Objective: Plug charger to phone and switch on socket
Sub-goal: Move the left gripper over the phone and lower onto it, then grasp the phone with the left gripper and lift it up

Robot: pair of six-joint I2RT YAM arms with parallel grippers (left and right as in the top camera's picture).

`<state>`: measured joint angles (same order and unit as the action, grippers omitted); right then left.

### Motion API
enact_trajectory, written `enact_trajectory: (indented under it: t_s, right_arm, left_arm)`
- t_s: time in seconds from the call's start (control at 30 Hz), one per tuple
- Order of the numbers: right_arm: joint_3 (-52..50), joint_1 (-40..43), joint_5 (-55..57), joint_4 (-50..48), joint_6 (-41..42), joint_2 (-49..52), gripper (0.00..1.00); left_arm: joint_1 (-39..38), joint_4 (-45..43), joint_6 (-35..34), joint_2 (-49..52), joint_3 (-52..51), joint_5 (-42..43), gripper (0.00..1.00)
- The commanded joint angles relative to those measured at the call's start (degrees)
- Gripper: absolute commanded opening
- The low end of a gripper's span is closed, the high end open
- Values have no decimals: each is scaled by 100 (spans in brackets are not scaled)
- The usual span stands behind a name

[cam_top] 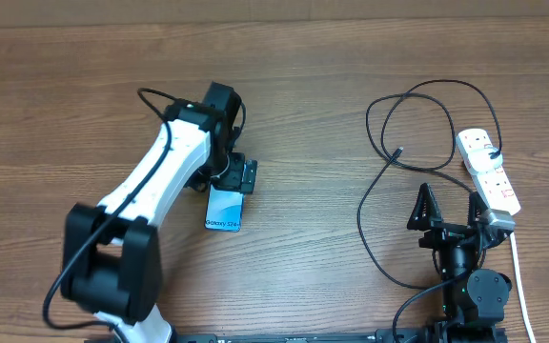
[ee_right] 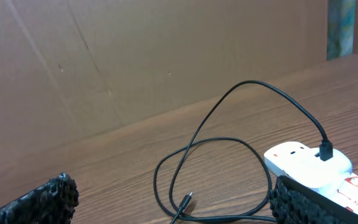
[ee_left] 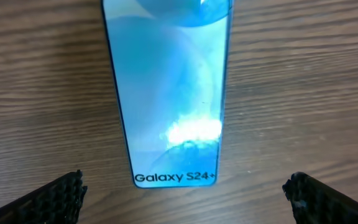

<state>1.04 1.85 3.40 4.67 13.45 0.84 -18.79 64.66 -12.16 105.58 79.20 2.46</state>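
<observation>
Evidently, phone grasp was in hand: left gripper (cam_top: 227, 181) was held spread over phone (cam_top: 224, 208), mid-worktop. Right gripper (cam_top: 451, 211) was held apart beside socket (cam_top: 489, 171), right edge. Next, precise pinch of charger (cam_top: 400, 151) tip was judged needed.

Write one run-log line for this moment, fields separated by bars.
left gripper: open over phone | right gripper: open by socket | charger: tip free on table

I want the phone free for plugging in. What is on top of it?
Nothing rests on the phone: the wrist view shows its blue screen bare. The open left gripper hangs above it and hides its far end in the overhead view, so that end cannot be checked.
</observation>
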Motion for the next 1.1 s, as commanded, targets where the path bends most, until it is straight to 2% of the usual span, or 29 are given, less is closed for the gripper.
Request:
enact_trajectory:
  t_s: [0.0,0.57,0.87,0.93,1.07]
  right_arm:
    - [-57,9,39,-24,-2,-68,100]
    - [-57,9,39,-24,-2,-68,100]
    - [-57,9,39,-24,-2,-68,100]
    - [-57,9,39,-24,-2,-68,100]
    - [-57,9,39,-24,-2,-68,100]
  left_arm:
    - [-22,-35,-271,297,59,-195,99]
    - [-15,-1674,-269,382,-1196,-299,99]
    - [-15,-1926,-269,382,-1252,-295,100]
    - [-15,-1912,-269,382,-1252,-295,92]
    - [-15,-1836,-271,382,-1252,-293,64]
